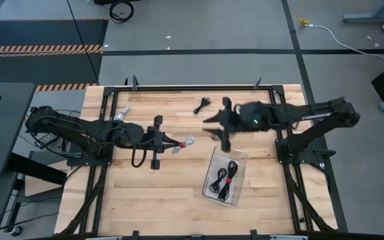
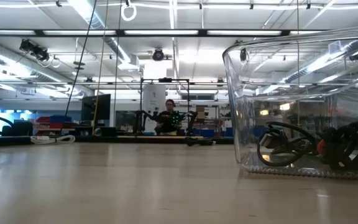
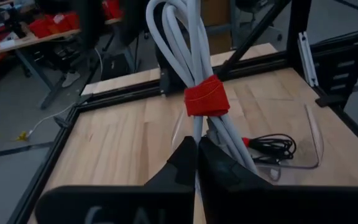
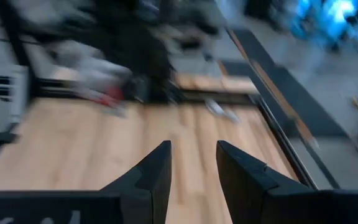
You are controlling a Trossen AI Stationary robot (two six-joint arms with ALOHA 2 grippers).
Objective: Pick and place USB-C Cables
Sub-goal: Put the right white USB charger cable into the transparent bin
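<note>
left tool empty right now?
No: in the left wrist view the left tool is shut on a white cable bundle bound with a red strap, held above the table.

Floor [image 1: 199, 40]: grey concrete, crossed by dark seams. Orange-and-black hazard striping [image 1: 39, 48] beside a dark mat [image 1: 42, 32]. White cord with yellow plug [image 1: 339, 35] lies on the floor. Counter [image 1: 159, 200]: pale wood planks in a black frame. Ceiling: long strip lights [image 2: 166, 32] on beams. Far end of the room: racks, workbenches [image 2: 55, 132], one seated person [image 2: 168, 118].
</note>
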